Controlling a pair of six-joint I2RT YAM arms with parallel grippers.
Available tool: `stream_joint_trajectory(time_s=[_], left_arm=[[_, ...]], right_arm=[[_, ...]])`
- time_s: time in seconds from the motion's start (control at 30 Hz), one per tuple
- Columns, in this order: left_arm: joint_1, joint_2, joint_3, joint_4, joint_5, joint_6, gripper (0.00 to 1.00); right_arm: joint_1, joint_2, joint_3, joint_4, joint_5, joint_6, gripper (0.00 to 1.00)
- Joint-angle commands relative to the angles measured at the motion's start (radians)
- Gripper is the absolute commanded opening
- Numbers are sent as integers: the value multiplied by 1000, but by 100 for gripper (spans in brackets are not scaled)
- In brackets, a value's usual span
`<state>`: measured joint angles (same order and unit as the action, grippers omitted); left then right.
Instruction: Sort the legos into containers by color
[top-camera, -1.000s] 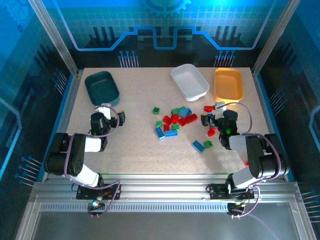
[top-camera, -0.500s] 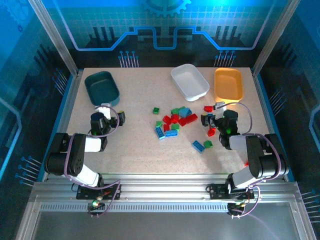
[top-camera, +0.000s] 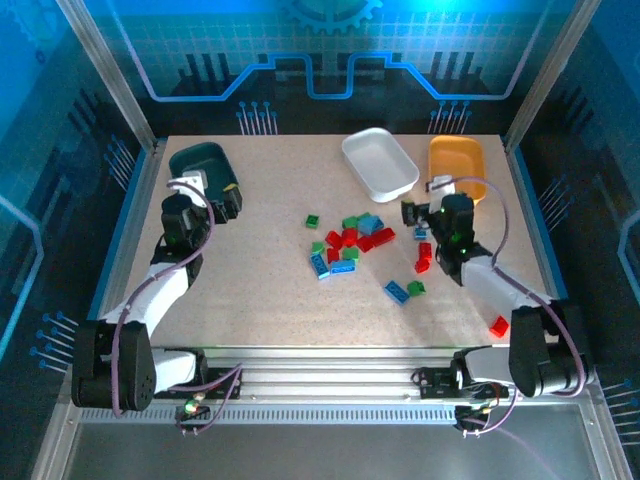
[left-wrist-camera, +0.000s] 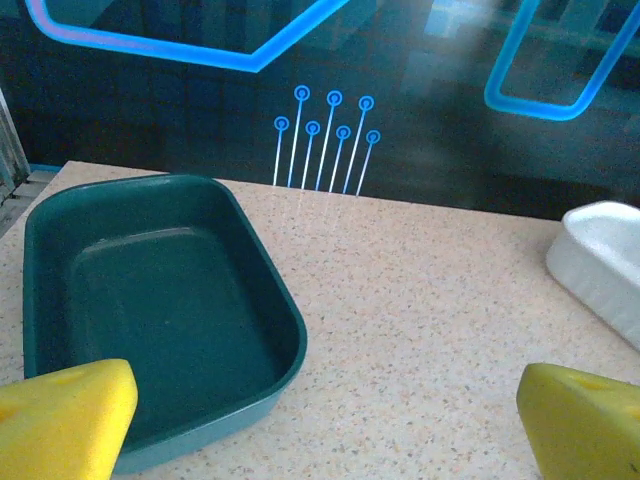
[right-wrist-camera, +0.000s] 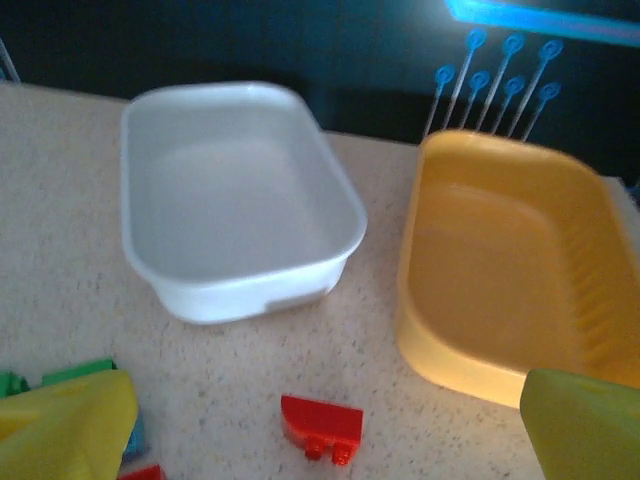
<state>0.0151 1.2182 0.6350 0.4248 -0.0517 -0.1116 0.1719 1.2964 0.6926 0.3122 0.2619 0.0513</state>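
No readable text, labels, brands or numbers anywhere on trays, bricks or backdrop.

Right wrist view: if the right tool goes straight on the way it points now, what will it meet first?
Probably the red lego on the table, just ahead of the open right tool. Beyond it is the gap between the white tray and the orange-yellow tray; depth is unclear.
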Motion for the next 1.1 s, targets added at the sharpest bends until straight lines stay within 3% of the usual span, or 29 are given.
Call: stream_joint_trajectory(time_s=[0.0,0.03,0.1,0.13,0.2,0.23,0.33,0.6,0.7,0.93,1.07], left_arm=[[-4,1,52,-137,-41,-116,99],[-3,8,76,-167,-63,-168,99],[1,34,139,-274,-116,-309,99],[6,52,180,-363,-154,-406,99],[28,101,246,-495,-177,-516,99],[46,139,269,-492,-133,-526,99],[84,281,406,-573,34,-510,99],[87,687,893,-871,247,-418,99],[86,817,1046,-962,260,-409,99],[85,1027,1304,-1079,328,-353,99],[80,1092,1376,-1106,358,-324,96]], right_arm=[[-57,27,267,-473,172,343,100],[-101,85,379,-672,182,461,100],[-182,199,519,-841,7,444,99],[-194,233,549,-842,-52,420,89],[-178,242,553,-800,-66,393,86],[-179,265,578,-805,-105,391,87],[-183,351,660,-833,-142,392,86],[-178,655,942,-923,-230,300,90],[-158,769,1060,-976,-257,248,92],[-132,898,1199,-1024,-167,229,92],[-122,986,1313,-1077,-205,207,85]])
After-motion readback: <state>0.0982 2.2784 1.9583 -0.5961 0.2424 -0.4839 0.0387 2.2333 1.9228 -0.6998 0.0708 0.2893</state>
